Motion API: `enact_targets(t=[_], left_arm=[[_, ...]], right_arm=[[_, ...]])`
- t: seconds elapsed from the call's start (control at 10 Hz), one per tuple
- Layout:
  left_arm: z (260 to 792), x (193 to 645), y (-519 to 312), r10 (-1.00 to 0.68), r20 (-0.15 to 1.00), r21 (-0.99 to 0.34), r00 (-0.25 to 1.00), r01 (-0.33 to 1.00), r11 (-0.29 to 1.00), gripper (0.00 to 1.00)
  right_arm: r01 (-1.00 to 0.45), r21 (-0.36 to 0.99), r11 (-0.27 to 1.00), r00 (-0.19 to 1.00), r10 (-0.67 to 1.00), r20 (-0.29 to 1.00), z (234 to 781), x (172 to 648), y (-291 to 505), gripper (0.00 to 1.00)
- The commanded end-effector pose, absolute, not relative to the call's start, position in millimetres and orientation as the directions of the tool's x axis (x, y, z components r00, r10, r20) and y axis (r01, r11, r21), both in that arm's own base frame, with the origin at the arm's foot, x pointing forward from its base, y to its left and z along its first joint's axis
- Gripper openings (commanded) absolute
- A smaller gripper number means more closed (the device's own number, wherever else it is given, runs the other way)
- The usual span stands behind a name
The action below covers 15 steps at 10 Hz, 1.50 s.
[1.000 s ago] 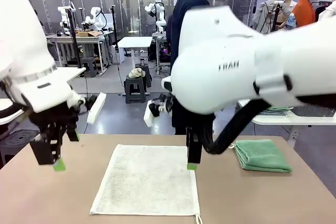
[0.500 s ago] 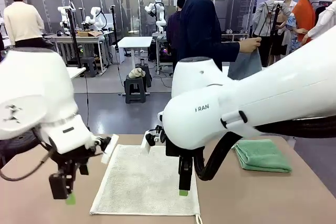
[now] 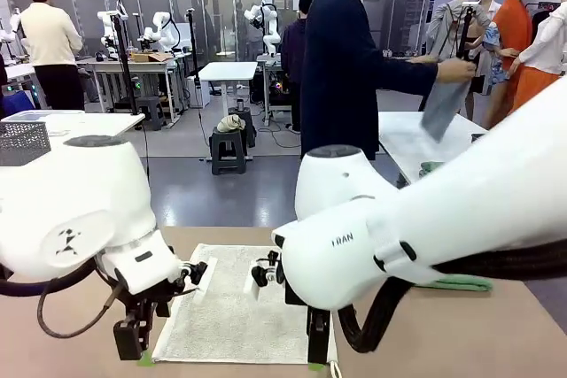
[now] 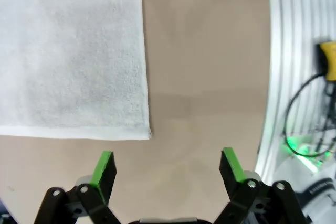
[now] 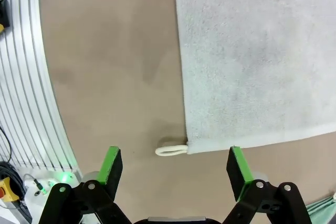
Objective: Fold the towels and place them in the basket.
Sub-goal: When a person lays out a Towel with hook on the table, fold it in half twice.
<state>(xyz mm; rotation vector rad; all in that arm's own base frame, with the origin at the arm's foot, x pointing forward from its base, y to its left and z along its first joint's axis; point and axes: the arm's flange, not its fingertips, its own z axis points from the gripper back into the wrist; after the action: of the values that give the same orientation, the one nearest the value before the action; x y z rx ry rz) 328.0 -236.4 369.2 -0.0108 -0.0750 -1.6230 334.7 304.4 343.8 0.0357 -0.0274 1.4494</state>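
While agape, pincers (image 4: 167, 153) (image 5: 174, 150) at towel (image 4: 68, 51) corners

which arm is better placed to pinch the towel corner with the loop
Right. In its wrist view the loop at the corner of the towel lies just ahead, between the open fingers of the right gripper. The left gripper hangs open by the other near corner.

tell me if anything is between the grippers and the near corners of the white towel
Nothing visible. In the left wrist view only bare table lies between the open fingers of the left gripper and a corner of the white towel. In the right wrist view the right gripper points at the other corner and its loop, equally unobstructed.
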Motion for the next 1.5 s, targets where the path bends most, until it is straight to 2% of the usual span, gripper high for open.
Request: enact_targets(t=[0.0, 0.7, 1.4], left_arm=[[355, 323, -225, -0.994, 0.094, 0.076, -0.049, 0.996, -0.042, 1.0], [367, 336, -232, -0.997, 0.073, 0.069, -0.037, 0.997, -0.032, 1.0], [323, 351, -240, -0.997, 0.072, 0.08, -0.038, 0.996, -0.032, 1.0]], right_arm=[[-0.994, -0.018, 0.106, 0.105, 0.993, 0.046, 335, 330, 295, 1.0], [-0.993, 0.005, 0.116, 0.116, 0.993, 0.03, 332, 330, 297, 1.0], [-0.998, 0.008, 0.06, 0.06, 0.998, -0.015, 315, 339, 290, 1.0]])
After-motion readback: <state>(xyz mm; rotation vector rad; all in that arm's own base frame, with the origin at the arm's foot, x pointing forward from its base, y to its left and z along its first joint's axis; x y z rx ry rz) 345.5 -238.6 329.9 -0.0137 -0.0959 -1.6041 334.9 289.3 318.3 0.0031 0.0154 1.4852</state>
